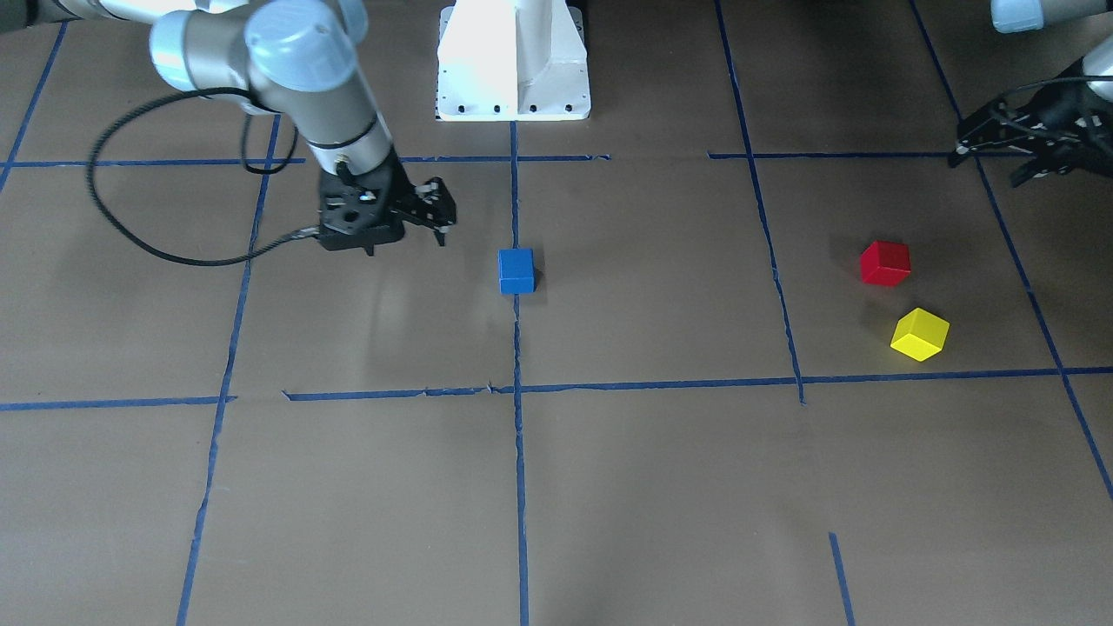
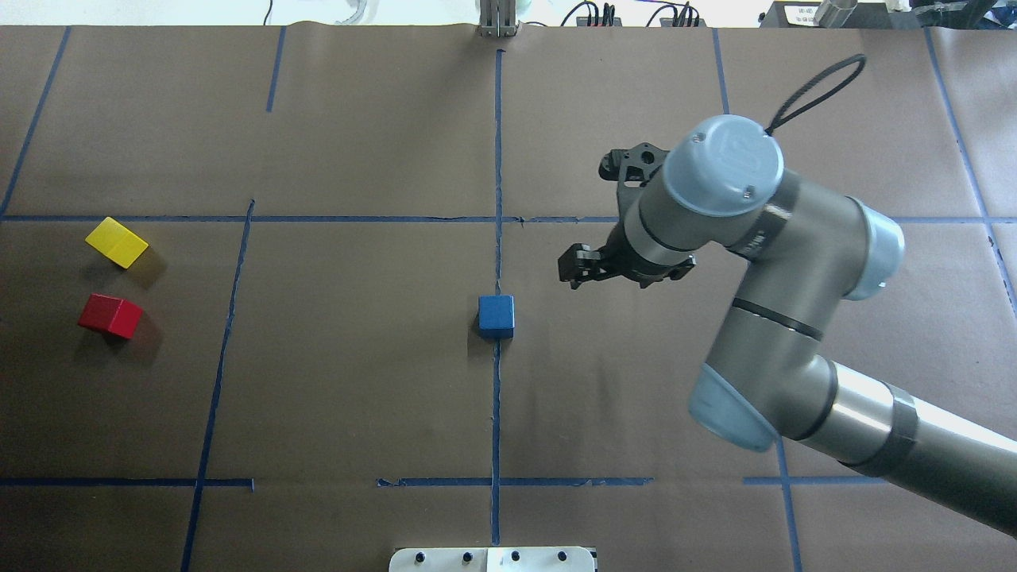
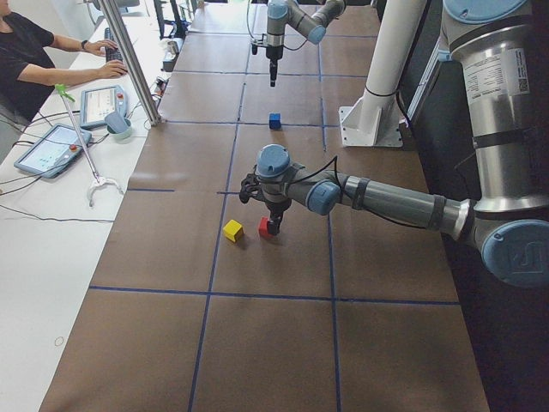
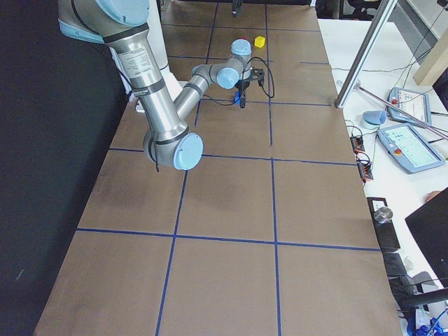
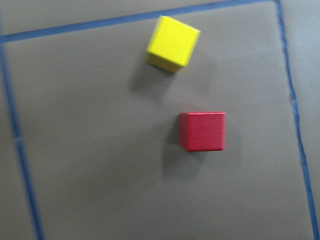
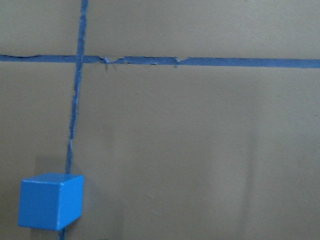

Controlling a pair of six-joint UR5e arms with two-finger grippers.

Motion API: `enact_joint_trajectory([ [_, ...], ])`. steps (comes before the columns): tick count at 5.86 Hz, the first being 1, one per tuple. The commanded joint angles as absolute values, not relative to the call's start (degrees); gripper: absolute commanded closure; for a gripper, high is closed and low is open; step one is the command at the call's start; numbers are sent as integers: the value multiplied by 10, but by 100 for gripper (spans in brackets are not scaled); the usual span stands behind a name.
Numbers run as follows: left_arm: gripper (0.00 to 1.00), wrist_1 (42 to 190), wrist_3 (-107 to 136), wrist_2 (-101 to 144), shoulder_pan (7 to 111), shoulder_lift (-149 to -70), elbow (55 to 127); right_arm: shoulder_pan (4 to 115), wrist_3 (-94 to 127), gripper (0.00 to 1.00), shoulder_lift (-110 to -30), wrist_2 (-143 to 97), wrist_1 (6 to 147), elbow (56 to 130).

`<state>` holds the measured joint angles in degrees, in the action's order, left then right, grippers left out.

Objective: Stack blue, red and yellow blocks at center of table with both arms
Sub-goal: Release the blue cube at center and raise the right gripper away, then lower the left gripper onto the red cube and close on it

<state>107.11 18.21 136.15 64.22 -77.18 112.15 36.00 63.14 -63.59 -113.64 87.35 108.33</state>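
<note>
brown taped counter [image 1: 652,487]: we find the blue block [image 1: 516,270] at centre, nothing stacked on it. red block [image 1: 885,263] and yellow block [image 1: 919,334] lie near the left end effector [image 1: 987,169], released and empty; right end effector [image 1: 407,245] likewise released beside blue.

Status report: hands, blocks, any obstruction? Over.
Left hand empty, raised near matte red cube. Right hand empty beside matte blue cube at center. Matte yellow cube beside red. Nothing stacked, path clear.

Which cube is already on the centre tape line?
The small matte blue cube: it sits on that tape line; the red cube and yellow cube lie off to the robot's left.
</note>
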Motion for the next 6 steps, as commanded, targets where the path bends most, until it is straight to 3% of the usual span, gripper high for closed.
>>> enact_joint_trajectory([
  [1, 0, 1134, 192, 1297, 588, -814, 1039, 372, 617, 0, -696, -1143, 873, 1133],
  [3, 0, 1141, 364, 1295, 544, -866, 1009, 373, 617, 0, -700, -1143, 873, 1145],
  [6, 0, 1140, 378, 1268, 523, -886, 981, 372, 618, 0, -700, -1143, 873, 1145],
])
